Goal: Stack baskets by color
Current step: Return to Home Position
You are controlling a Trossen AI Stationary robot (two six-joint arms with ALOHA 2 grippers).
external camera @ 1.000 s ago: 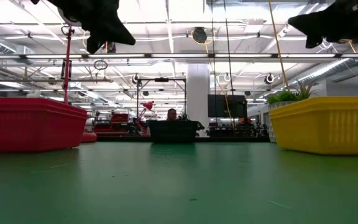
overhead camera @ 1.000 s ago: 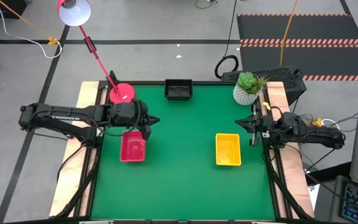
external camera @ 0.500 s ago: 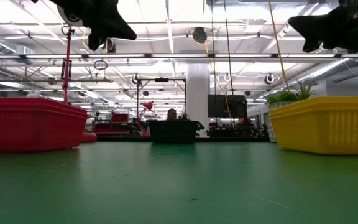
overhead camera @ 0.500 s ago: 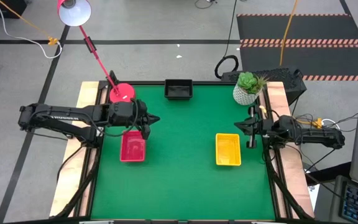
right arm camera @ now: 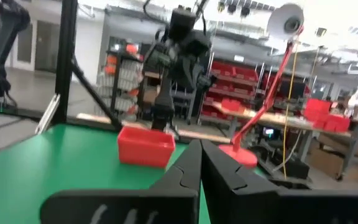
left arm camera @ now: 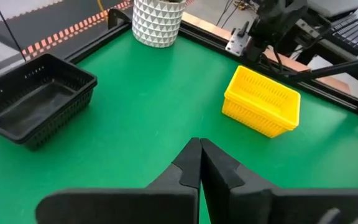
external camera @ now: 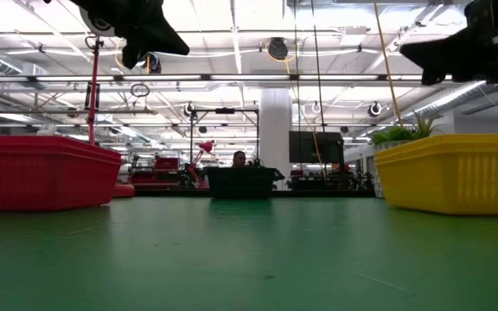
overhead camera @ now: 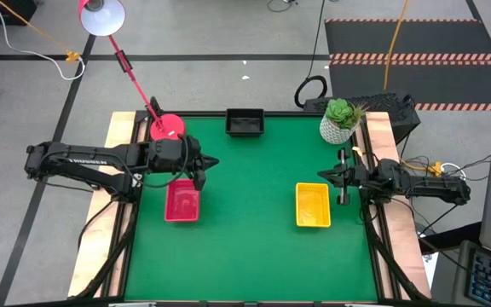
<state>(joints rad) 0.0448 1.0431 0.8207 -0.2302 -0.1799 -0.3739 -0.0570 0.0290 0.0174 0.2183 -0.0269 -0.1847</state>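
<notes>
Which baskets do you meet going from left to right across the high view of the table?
First the red basket, then the black basket, then the yellow basket.

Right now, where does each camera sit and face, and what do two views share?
High view: above, facing straight down on the table; left arm, right arm show.
Low view: at table height, facing the black basket; arms at top.
Left wrist view: from the wrist, faces the yellow basket; shut left gripper shows.
Right wrist view: from the wrist, faces the red basket; shut right gripper shows.
Shared: each wrist view shows the other arm beyond its basket.
</notes>
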